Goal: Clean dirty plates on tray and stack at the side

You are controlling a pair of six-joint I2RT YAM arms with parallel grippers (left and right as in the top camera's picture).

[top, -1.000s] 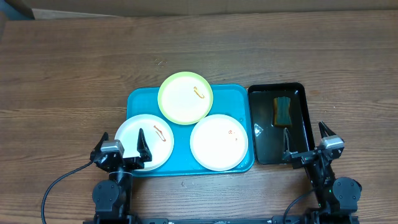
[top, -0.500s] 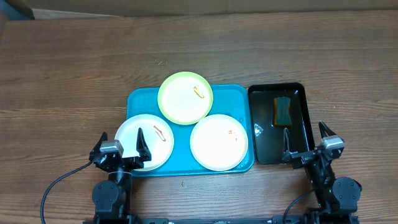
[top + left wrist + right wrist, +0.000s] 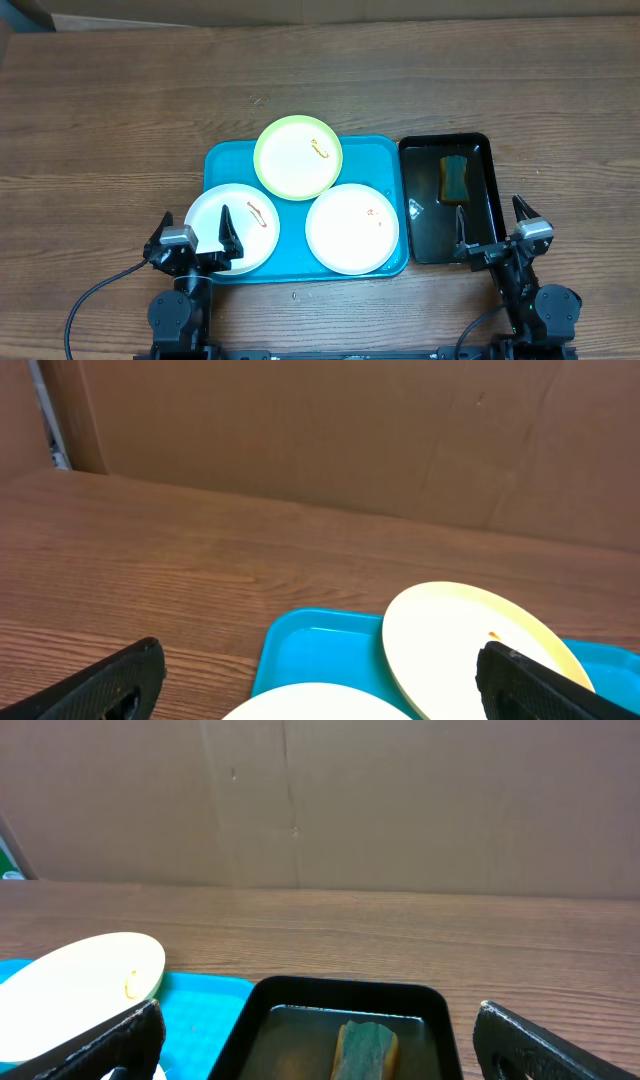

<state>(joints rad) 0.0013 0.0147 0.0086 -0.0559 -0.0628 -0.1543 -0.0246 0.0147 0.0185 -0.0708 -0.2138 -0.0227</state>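
Note:
The turquoise tray holds three plates. The yellow-green plate lies at the back with an orange smear. A white plate lies at the front right with a small smear. Another white plate overhangs the tray's front left corner and bears a brown smear. My left gripper is open and empty at that plate's near edge. In the left wrist view the tray and yellow-green plate show between the open fingers. My right gripper is open and empty.
A black tray stands right of the turquoise tray, holding liquid and a green-and-yellow sponge. The right wrist view shows the sponge in the black tray. A cardboard wall rises behind the table.

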